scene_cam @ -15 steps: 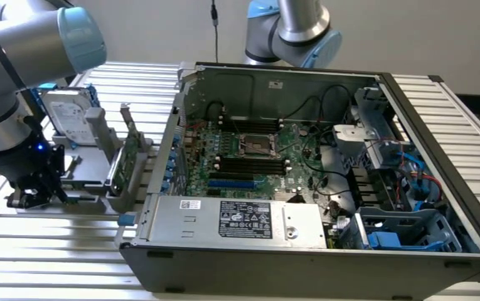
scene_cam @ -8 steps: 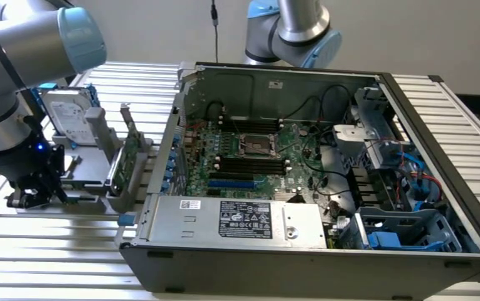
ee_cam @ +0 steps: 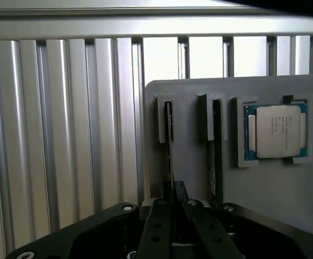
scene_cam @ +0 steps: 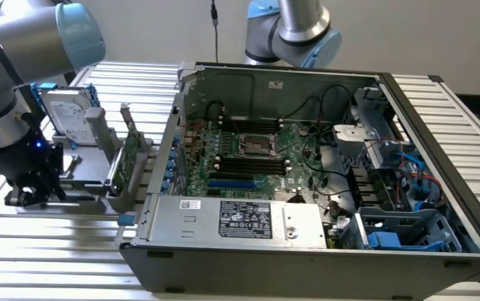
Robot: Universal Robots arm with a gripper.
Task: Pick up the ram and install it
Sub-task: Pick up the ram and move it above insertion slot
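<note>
The tabletop (scene_cam: 47, 251) I work over is a bed of silver aluminium profiles laid side by side, with narrow grooves between the ribs. Two things rest directly on it. An open computer case (scene_cam: 307, 273) lies on its side with the open face up, filling the middle and the exterior view's right. Just beside it, toward the exterior view's left, sits a grey holder (scene_cam: 85, 172), a flat plate with upright slotted posts. In my wrist view the plate lies flat on the profiles, with bare ribs showing beside it and beyond its far edge.
</note>
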